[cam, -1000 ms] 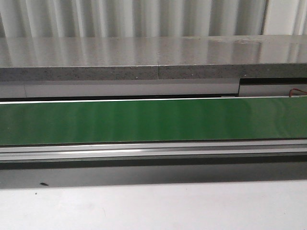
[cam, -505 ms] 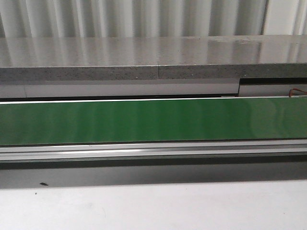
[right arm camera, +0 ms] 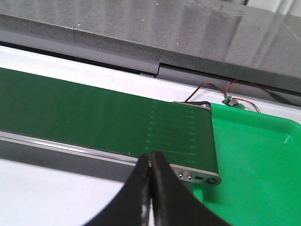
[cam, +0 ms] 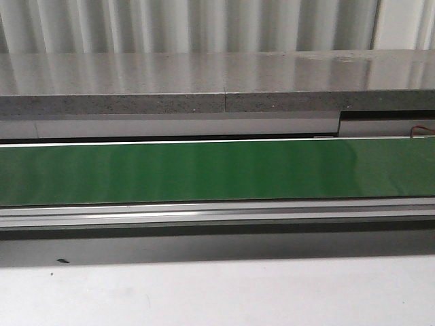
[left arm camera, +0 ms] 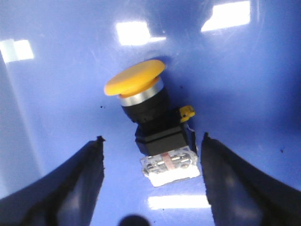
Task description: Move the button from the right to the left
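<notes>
Left wrist view shows the button point(left arm camera: 150, 125) lying on its side on a glossy blue surface point(left arm camera: 244, 84). It is not a flat disc: it has a yellow mushroom cap, a silver ring under it, a black body with a small yellow tab on one side, and a clear contact block at the end. The left gripper point(left arm camera: 150, 162) is spread wide, with one black finger point(left arm camera: 80, 179) on each side of the button and a gap between each finger and the body; nothing is pinched. The clear block lies between the two fingertips and the yellow cap points away from them. White light patches reflect on the blue surface around the button. Nothing else lies near the button on this surface.

Right wrist view shows the right gripper point(right arm camera: 151, 176) with its two black fingers pressed together and nothing between them. It hangs over the near edge of the green conveyor belt point(right arm camera: 94, 113), close to the belt's end roller. Just past this end is a green tray point(right arm camera: 263, 160). Red and black wires point(right arm camera: 221, 92) run behind the tray's far corner, below a grey stone ledge point(right arm camera: 141, 28).

Front view shows only the belt, its metal rail point(cam: 217, 214) and the white counter point(cam: 217, 292); neither arm appears there
</notes>
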